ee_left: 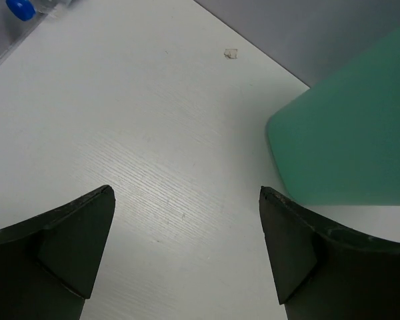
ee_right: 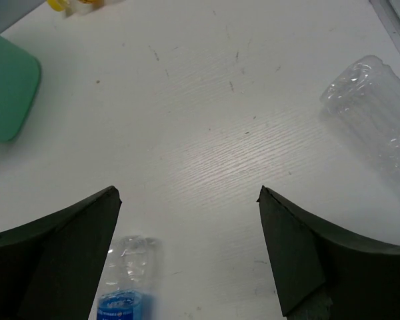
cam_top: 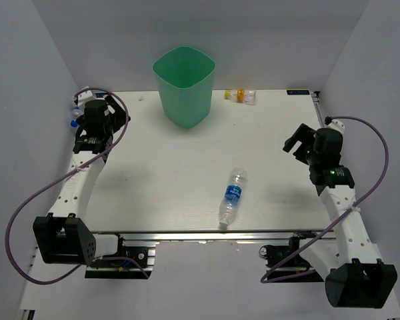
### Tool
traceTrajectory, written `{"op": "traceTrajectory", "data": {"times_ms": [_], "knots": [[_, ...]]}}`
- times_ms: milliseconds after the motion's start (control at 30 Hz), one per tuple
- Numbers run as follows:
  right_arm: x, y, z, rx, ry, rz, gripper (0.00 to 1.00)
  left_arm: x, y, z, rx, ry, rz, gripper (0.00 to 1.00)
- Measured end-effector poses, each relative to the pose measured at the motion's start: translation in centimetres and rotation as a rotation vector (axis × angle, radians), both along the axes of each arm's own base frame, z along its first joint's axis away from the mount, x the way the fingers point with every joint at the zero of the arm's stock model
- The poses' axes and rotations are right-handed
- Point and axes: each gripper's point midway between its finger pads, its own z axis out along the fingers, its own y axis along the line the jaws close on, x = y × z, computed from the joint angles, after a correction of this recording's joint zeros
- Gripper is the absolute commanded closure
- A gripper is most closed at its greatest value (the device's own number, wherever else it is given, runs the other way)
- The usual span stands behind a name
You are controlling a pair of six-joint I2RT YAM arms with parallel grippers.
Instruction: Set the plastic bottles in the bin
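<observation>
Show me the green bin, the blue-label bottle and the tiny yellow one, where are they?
green bin point(cam_top: 183, 100), top external view, on its front wall.
blue-label bottle point(cam_top: 233, 195), top external view, on the label.
tiny yellow bottle point(cam_top: 241, 95), top external view, on its yellow part.

Your left gripper point(ee_left: 187, 195): jaws wide apart, nothing between them, tilted down and forward.
Your right gripper point(ee_right: 187, 195): jaws wide apart, nothing between them, tilted down.

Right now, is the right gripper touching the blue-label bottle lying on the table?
Apart. The top view shows a clear stretch of bare table between the right gripper and the blue-label bottle.
</observation>
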Motion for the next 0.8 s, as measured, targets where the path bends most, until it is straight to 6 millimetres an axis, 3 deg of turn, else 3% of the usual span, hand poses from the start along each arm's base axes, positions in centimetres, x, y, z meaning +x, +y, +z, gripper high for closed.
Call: {"op": "traceTrajectory", "data": {"times_ms": [167,300,533,800], "knots": [[-0.9,2.3,1.2,0.06,-0.072,0.121,0.11,0.0,-0.5,-0.7,-0.014,0.007,-0.024,0.02],[-1.7,5.6,0.1,0.095,-0.034,0.251,0.11,0.2,-0.6,-0.7,-0.021,-0.002,-0.027,0.02],[-4.1,14.4,-5.9,0.079,0.198,0.488,0.11,0.0,-0.7,-1.7,-0.023,0.013,-0.028,0.02],[-6.3,19.0,-11.9,0.084,0.399,0.526,0.11,0.0,-0.3,-1.7,-0.012,0.014,-0.014,0.02]]}}
